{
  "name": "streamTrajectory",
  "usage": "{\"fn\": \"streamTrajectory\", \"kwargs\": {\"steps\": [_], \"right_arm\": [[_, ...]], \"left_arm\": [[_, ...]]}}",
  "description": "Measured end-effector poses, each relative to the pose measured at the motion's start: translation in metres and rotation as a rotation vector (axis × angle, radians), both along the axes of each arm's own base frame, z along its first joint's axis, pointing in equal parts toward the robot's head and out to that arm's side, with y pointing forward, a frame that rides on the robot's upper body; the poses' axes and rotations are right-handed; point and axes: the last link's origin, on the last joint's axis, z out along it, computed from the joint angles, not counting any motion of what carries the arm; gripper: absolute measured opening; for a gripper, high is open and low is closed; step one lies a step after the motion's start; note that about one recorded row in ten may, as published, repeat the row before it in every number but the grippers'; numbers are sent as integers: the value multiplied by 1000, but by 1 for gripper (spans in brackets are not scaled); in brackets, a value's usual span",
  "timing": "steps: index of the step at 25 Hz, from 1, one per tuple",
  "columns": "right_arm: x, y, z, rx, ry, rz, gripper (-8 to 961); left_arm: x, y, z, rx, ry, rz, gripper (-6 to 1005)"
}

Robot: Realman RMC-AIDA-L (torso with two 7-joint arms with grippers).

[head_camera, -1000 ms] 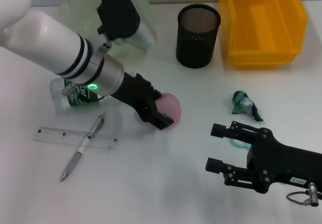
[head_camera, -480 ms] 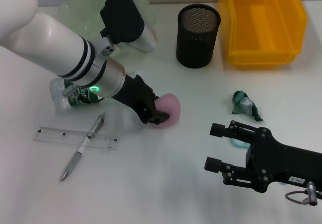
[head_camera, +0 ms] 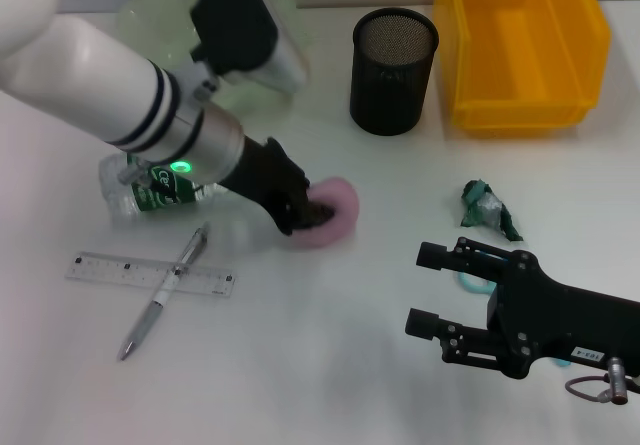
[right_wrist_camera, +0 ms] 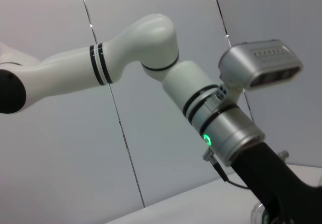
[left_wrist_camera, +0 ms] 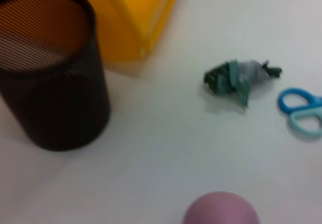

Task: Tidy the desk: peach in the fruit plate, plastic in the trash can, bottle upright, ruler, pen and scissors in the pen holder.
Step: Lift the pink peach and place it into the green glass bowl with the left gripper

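- The left gripper (head_camera: 305,215) is lifting the pink peach (head_camera: 335,210) off the white desk (head_camera: 330,365).
- The right gripper (head_camera: 432,290) is hovering well above the desk with its fingers spread apart, just beside the blue scissors (left_wrist_camera: 301,112).
- The crumpled plastic (head_camera: 488,208) is lying near the yellow bin (head_camera: 520,45).
- The bottle (head_camera: 150,190) is lying on its side under the left arm.
- The pen (head_camera: 165,290) is lying across the ruler (head_camera: 120,272).
- The black mesh pen holder (head_camera: 393,70) is standing upright, and the green fruit plate (head_camera: 150,10) is sitting behind the arm.
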Motion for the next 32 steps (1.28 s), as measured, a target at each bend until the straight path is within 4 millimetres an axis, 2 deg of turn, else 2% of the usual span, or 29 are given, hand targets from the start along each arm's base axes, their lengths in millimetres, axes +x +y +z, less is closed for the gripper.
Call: {"fn": "streamTrajectory", "kwargs": {"steps": [3, 5, 7, 10, 18, 23, 25, 32], "right_arm": [[0, 0, 0, 2, 2, -3, 752], [0, 0, 0, 5, 6, -9, 752], [0, 0, 0, 6, 6, -10, 752], [1, 0, 0, 4, 7, -13, 752], [0, 1, 0, 5, 7, -10, 752], [0, 1, 0, 6, 7, -9, 752], [0, 0, -1, 5, 8, -12, 752], [2, -1, -3, 6, 4, -25, 751]], "left_arm": [[4, 3, 12, 48, -38, 3, 228], [9, 9, 33, 120, -92, 5, 210], [10, 10, 39, 140, -106, 5, 192], [12, 20, 61, 238, -160, 10, 166], [16, 44, 86, 445, -305, 25, 120], [9, 62, 90, 590, -336, 40, 113], [-1, 72, 86, 657, -334, 78, 110], [-17, 80, 74, 677, -308, 127, 106]]}}
